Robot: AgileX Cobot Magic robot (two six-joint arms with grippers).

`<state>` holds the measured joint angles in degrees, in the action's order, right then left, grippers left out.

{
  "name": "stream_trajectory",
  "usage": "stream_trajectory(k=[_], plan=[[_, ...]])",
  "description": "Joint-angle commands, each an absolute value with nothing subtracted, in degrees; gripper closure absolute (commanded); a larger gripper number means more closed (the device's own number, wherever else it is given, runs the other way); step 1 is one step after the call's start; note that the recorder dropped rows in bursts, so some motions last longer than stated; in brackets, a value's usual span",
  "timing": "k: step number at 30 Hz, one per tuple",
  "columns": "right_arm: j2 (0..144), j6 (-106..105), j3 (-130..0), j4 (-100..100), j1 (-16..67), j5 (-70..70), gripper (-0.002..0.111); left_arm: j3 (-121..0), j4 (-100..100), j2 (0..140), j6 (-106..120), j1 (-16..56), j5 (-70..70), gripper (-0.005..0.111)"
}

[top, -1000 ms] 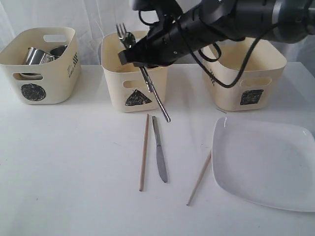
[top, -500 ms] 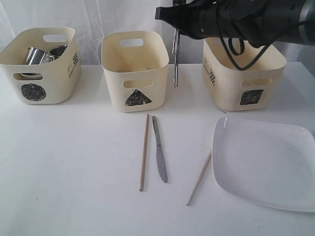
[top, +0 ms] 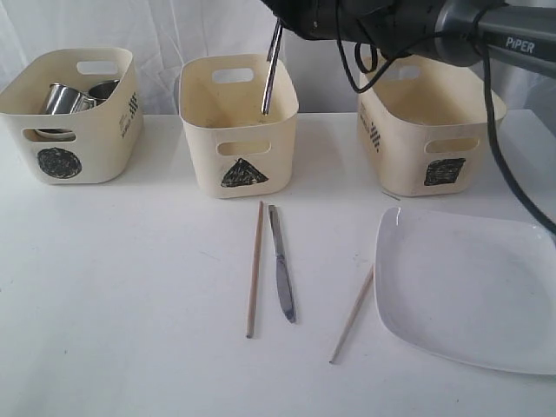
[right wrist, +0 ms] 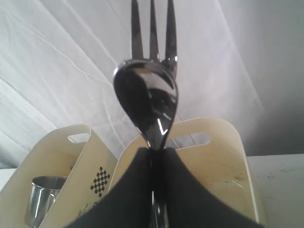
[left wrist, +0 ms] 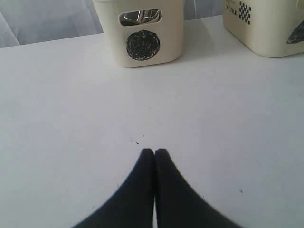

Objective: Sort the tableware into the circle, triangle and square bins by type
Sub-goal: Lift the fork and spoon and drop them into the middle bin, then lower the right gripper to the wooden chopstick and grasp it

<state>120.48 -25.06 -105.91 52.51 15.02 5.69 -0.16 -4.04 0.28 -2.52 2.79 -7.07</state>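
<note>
Three cream tubs line the white worktop (top: 130, 287): one circle tub (top: 87, 143), one triangle tub (top: 204, 143), one square tub (top: 404, 143). Two steel mugs (top: 62, 98) show inside the circle tub. Two end effectors are in view: the left end effector (left wrist: 154, 153), tips pressed together, and the right end effector (right wrist: 153, 152), pinching one spoon (right wrist: 147, 102) and one fork (right wrist: 152, 28) together. Well below the right end effector lie two wooden chopsticks (top: 254, 269), one knife (top: 281, 276) and one white plate (top: 469, 291).

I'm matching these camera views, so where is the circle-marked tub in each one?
Exterior view: circle tub far left on the table.
Left wrist view: tub ahead of the shut left claw, mark facing the camera.
Right wrist view: tub beyond the held spoon, checkered side showing.
Shared landmark: steel mug inside it.
</note>
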Motion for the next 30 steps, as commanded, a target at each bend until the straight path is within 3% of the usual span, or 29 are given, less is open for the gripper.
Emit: stream_trajectory(k=[1, 12, 21, 30], plan=[[120.73, -24.09, -106.83, 53.02, 14.94, 1.94, 0.108, 0.0, -3.7, 0.0, -2.72, 2.76, -7.32, 0.107], [126.43, -24.03, -111.58, 52.88, 14.94, 5.97, 0.108, 0.0, -3.7, 0.0, -2.72, 2.76, -7.32, 0.107], [127.52, -29.86, -112.17, 52.88, 15.92, 8.91, 0.088, 0.0, -3.7, 0.0, -2.72, 2.76, -7.32, 0.107], [126.01, -31.91, -111.36, 48.25, 15.92, 19.34, 0.086, 0.0, -3.7, 0.0, -2.72, 2.76, -7.32, 0.107]])
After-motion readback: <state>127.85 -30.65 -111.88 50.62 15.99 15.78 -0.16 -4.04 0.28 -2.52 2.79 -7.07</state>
